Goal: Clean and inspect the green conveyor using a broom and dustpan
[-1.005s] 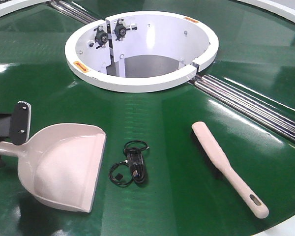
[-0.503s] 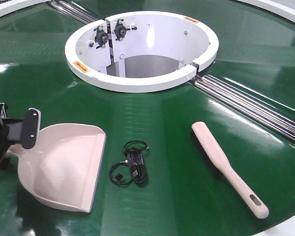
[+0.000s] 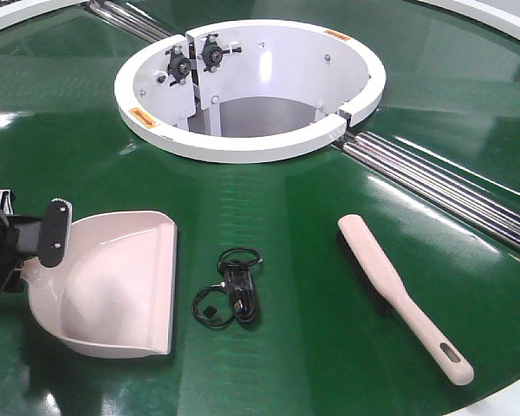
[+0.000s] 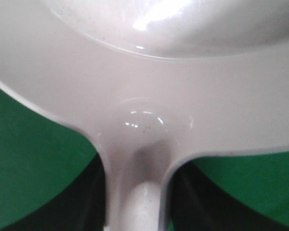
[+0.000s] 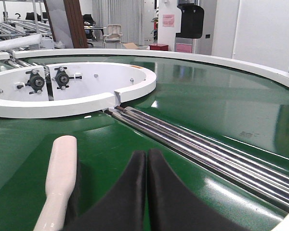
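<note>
Lower left of the front view, the left gripper (image 3: 24,236) reaches in from the frame's edge, its jaws closed on the handle of the dustpan (image 3: 113,286). The pale scoop sits on the green conveyor (image 3: 312,217) with its wide lip turned to the right. Just beside that lip, not touching it, lies a small coil of black cable (image 3: 234,290). Well apart at lower right, the broom (image 3: 399,290) lies flat on the belt, its slotted handle end toward the bottom right corner. A white ring hub (image 3: 243,143) fills the upper middle, and steel rails (image 3: 433,186) run from it toward the right edge. From the left wrist, the dustpan (image 4: 159,72) takes up nearly the whole frame, its handle narrowing to the bottom centre between dark shapes pressed to either side, with green belt beyond. From the right wrist, the right gripper (image 5: 147,156) shows its two black jaws pressed together and holding nothing, well above the belt, with the broom (image 5: 60,183) near them at lower left.
</note>
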Available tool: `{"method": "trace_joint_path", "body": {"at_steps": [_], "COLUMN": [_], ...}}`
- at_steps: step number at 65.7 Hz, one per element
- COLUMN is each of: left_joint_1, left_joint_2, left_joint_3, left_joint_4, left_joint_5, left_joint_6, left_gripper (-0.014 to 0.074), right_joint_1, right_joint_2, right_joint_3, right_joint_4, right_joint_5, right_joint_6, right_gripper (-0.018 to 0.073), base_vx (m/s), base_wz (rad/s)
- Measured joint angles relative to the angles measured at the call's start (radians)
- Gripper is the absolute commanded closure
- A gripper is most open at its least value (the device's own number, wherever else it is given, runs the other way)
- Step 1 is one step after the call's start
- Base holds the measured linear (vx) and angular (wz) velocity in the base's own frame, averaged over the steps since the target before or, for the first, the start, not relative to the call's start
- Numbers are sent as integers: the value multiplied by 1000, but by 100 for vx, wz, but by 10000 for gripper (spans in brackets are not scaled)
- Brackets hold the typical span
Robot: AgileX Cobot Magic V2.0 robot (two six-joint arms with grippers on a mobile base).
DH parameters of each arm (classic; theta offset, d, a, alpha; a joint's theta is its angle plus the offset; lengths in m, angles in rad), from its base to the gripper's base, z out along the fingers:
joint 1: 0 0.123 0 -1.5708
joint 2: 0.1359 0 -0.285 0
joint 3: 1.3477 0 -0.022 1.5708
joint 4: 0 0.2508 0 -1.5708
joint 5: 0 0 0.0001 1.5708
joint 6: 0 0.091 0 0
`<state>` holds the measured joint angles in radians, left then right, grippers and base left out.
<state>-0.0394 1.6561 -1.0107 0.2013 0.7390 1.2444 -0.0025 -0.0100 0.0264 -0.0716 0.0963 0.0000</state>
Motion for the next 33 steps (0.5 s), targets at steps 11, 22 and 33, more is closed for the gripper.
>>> {"method": "trace_joint_path", "body": {"at_steps": [11,22,33], "left_joint_1": [0,0,0], "left_joint_2": [-6,-36,-63], "left_joint_3": [0,0,0], "left_joint_4": [12,16,16], "left_joint_5": [0,3,24], "left_joint_6": [0,0,1], "left_gripper": [604,603,603], "right_joint_1": [0,0,0], "right_joint_2": [0,0,0], "right_joint_3": [0,0,0], "right_joint_4": [0,0,0], "right_joint_5": [0,0,0], "right_joint_6": [0,0,0], "right_gripper": [569,569,569], "base_vx": [0,0,0], "base_wz": [0,0,0]}}
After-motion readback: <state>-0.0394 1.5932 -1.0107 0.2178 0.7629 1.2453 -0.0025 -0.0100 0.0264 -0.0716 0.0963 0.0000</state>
